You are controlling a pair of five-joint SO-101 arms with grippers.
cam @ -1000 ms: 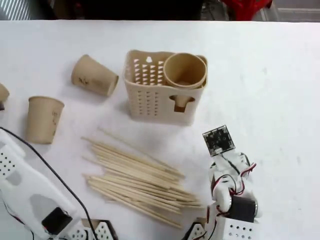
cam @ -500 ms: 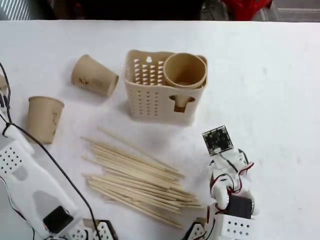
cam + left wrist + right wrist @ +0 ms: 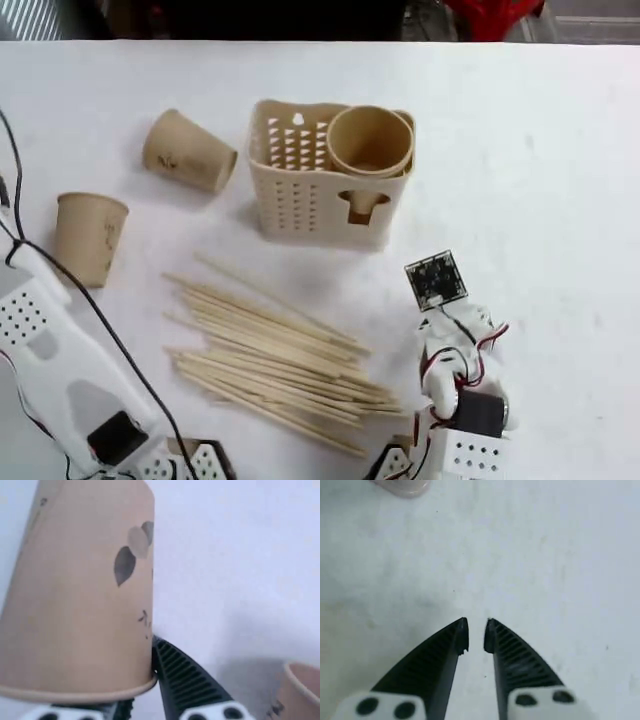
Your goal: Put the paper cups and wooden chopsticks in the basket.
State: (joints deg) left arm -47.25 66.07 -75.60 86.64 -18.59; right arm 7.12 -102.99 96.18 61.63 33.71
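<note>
While the left claw (image 3: 152,652) pinches a cup (image 3: 80,590), the next move is carrying it to the basket (image 3: 300,215) at 12 o'clock; right claw (image 3: 476,632) rests almost pressed together, empty.

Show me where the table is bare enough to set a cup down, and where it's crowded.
Widest bare patch: the white table right of the beige perforated plastic basket and the right arm. Another strip runs behind the basket. Crowded: between the lying brown paper cup, the standing paper cup and the wooden chopstick pile.

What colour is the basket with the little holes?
The basket is cream-coloured all over; the high view shows it best.
</note>
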